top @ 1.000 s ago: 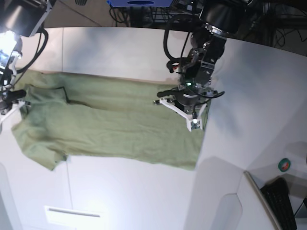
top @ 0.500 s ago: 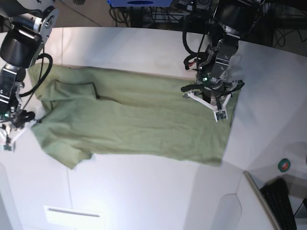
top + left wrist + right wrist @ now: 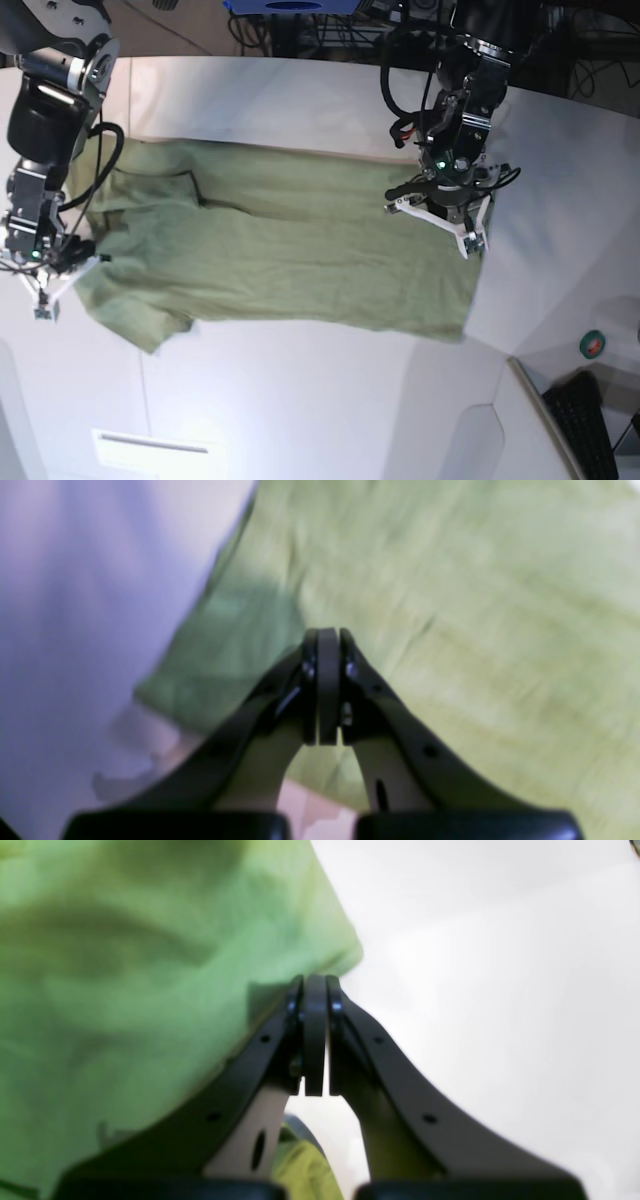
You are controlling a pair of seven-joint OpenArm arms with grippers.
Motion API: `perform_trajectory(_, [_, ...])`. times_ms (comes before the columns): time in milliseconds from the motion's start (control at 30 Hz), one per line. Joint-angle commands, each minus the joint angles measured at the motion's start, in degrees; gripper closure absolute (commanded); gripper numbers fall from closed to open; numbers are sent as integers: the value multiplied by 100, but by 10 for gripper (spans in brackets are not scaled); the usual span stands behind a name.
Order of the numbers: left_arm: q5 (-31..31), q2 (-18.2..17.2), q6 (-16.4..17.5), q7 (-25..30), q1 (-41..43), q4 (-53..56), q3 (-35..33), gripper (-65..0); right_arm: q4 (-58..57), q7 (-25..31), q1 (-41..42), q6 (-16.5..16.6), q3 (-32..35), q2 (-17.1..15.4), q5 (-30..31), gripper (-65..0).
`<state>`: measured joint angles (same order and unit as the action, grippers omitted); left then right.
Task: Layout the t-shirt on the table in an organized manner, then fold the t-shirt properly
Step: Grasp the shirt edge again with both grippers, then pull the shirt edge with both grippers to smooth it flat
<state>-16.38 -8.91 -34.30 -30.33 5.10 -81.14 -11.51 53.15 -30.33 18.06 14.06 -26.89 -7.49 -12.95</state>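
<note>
Honestly nothing readable is showing up anywhere in these shots. The t-shirt [image 3: 280,250] is looking totally plain, no print or tag text I can make out, and the table [image 3: 300,400] isn't carrying any markings. The little round green and red thing [image 3: 594,345] near the right edge might have something on it, but it's coming out way too small to read. Both wrist views are looking blurry, just cloth and black fingers, no lettering
</note>
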Motion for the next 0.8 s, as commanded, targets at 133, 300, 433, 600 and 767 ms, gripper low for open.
perform_trajectory(133, [95,-28,-3,110,-110,180,21,0,-580,505,361,-31,21,-82,16,0])
perform_trajectory(300, [95,-28,-3,118,-128,602,21,0,-413,496,343,-31,39,-82,7,0])
perform_trajectory(433, [95,-134,-3,118,-137,769,21,0,-545,505,378,-31,39,-91,7,0])
perform_trajectory(600, [95,-186,-3,127,-137,796,21,0,-1539,857,659,-39,39,-460,7,0])
perform_trajectory(767, [78,-301,-3,127,-102,787,21,0,-2040,1147,739,-198,39,-750,7,0])
